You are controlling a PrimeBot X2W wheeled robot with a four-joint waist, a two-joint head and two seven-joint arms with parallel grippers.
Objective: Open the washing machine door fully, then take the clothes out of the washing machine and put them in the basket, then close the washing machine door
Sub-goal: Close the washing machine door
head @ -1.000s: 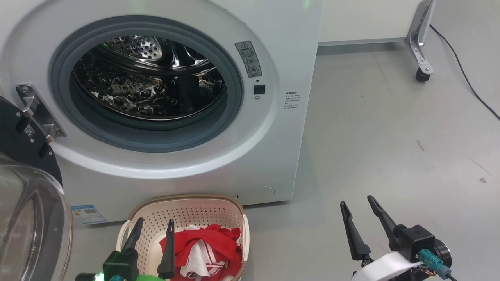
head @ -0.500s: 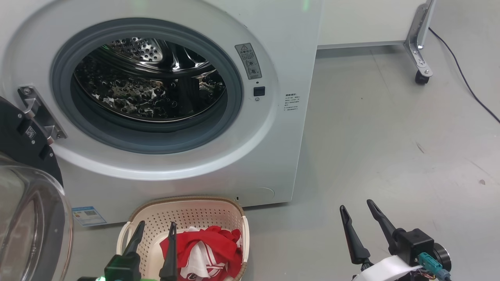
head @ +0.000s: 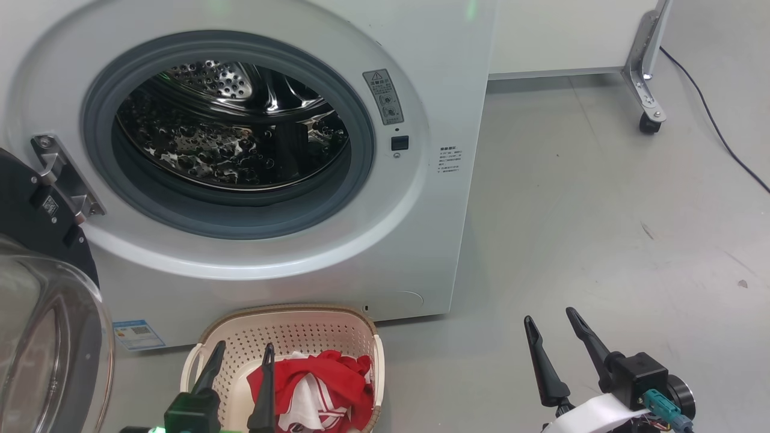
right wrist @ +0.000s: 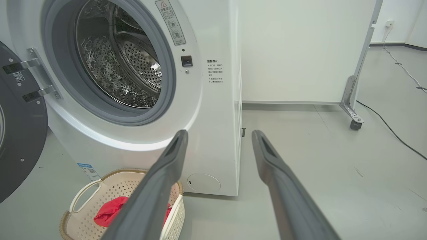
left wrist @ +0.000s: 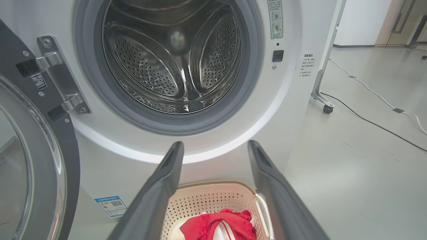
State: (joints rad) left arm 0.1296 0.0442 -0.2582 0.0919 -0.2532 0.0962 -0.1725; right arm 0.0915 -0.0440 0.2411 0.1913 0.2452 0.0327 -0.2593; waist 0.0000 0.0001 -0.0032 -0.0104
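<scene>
A: We note the door [head: 42,313] swung wide on its hinge [head: 66,180] at our left, glass bowl facing out. Why so far round?

B: We judge it leaves the mouth of the washing machine [head: 421,240] free for reaching in. The drum [head: 228,138] looks bare; we see no red in it.

A: And the clothes [head: 319,385]?

B: Heaped in the basket [head: 289,313], which sits on the floor [head: 601,210] just beside the machine's base, under the opening. We suppose that makes a short drop from drum to basket.

A: Tools?

B: The left tool [head: 244,347] hovers over the basket, fingers spread wide, nothing between them. The right tool [head: 549,315] is out over bare floor, well apart from the machine, equally wide and holding nothing. We judge only the door-closing is left.

A: Any writing?

B: A grey sticker [head: 383,96] by the opening carries a warning triangle. The small print [head: 450,159] lower down is too fine to read. A blue label [head: 138,334] low on the front shows a square code, as does a tag [left wrist: 39,81] on the hinge. We can make out no brand name.
</scene>
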